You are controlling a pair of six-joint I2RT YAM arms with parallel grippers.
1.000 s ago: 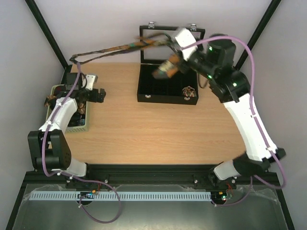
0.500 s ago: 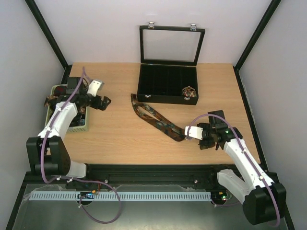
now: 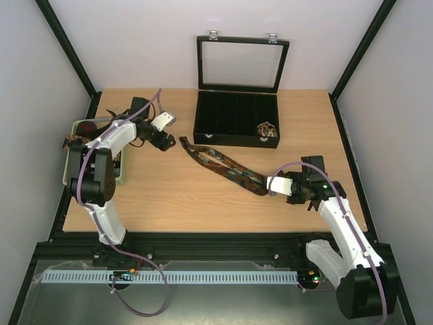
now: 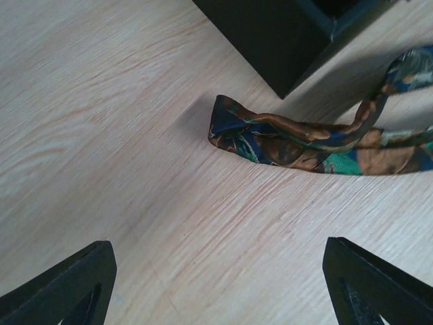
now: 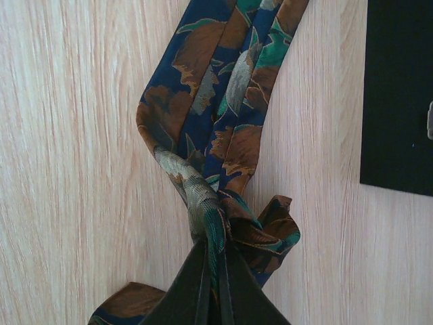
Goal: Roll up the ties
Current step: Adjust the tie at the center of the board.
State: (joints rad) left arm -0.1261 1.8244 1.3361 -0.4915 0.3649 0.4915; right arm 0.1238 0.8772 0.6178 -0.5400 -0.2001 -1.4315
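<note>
One dark blue, brown and green patterned tie [image 3: 223,164] lies stretched diagonally on the wooden table, in front of the black box. My right gripper [image 3: 269,187] is shut on its bunched near end; the right wrist view shows the fabric [image 5: 216,101] pinched between the closed fingers, at the gripper [image 5: 215,247]. My left gripper [image 3: 168,140] is open and empty, hovering just left of the tie's far end. In the left wrist view that folded end [image 4: 270,139] lies ahead of the gripper [image 4: 218,244], not between the fingers. More ties [image 3: 82,133] lie in the basket.
The black compartmented box [image 3: 203,132] stands at the back centre with its glass lid [image 3: 238,64] raised; it also shows in the wrist views [image 4: 284,34] [image 5: 399,95]. A rolled tie [image 3: 267,129] sits in its front right compartment. A pale green basket [image 3: 67,166] is at the left edge.
The right gripper brought the tie down from high above the box and laid it across the table. The left gripper moved right from the basket to the tie's far end.
</note>
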